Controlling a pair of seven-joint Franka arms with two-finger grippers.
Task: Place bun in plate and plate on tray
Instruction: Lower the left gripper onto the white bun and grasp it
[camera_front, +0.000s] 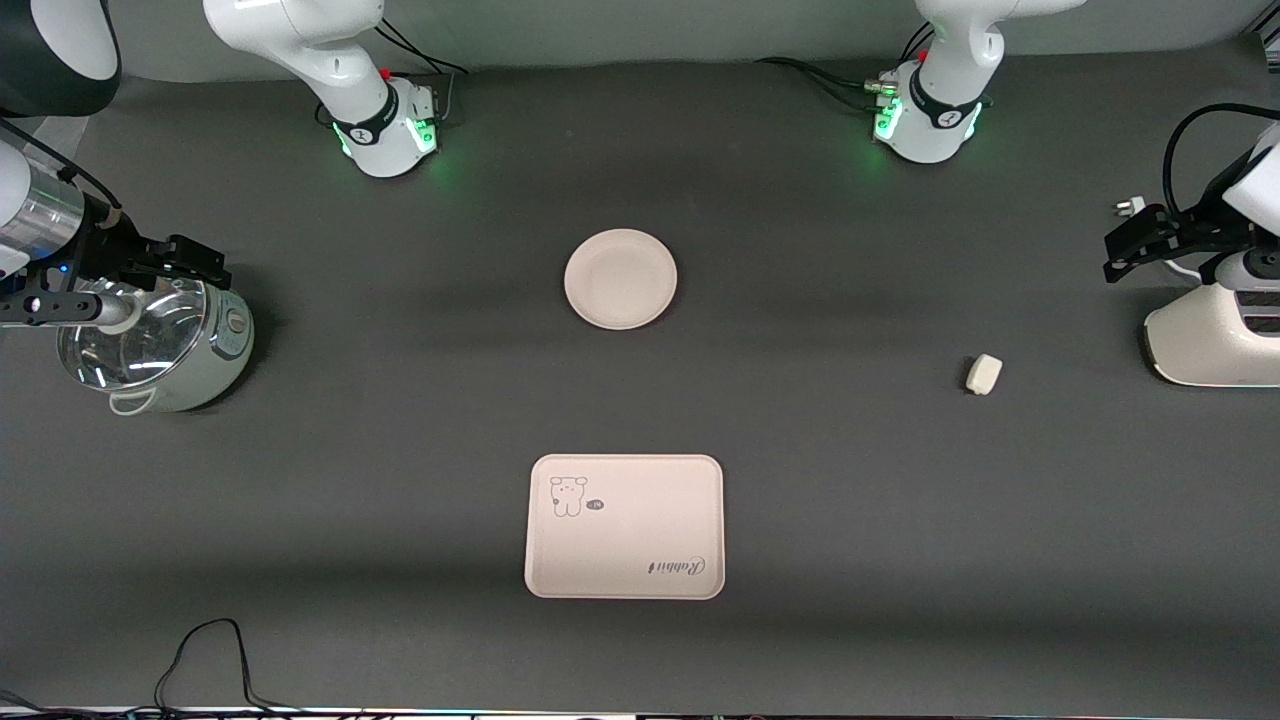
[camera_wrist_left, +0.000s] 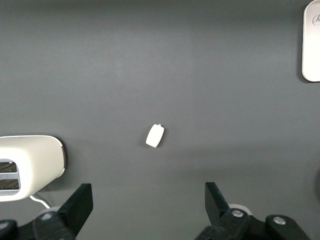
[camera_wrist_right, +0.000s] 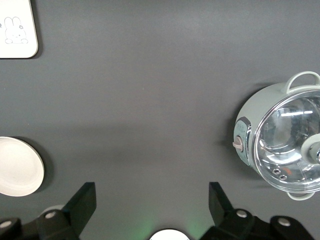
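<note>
The bun (camera_front: 984, 374) lies on the dark table toward the left arm's end; it also shows in the left wrist view (camera_wrist_left: 155, 136). The round plate (camera_front: 620, 279) sits mid-table, empty, and shows in the right wrist view (camera_wrist_right: 17, 166). The tray (camera_front: 625, 527) lies nearer the front camera than the plate, empty; its edge shows in the left wrist view (camera_wrist_left: 312, 45) and its corner in the right wrist view (camera_wrist_right: 17, 30). My left gripper (camera_front: 1130, 240) (camera_wrist_left: 148, 197) hangs open and empty over the toaster. My right gripper (camera_front: 185, 262) (camera_wrist_right: 151, 196) hangs open and empty over the pot.
A white toaster (camera_front: 1215, 335) (camera_wrist_left: 30, 165) stands at the left arm's end of the table. A pale green pot with a glass lid (camera_front: 160, 345) (camera_wrist_right: 285, 137) stands at the right arm's end. A black cable (camera_front: 210, 650) loops at the table's front edge.
</note>
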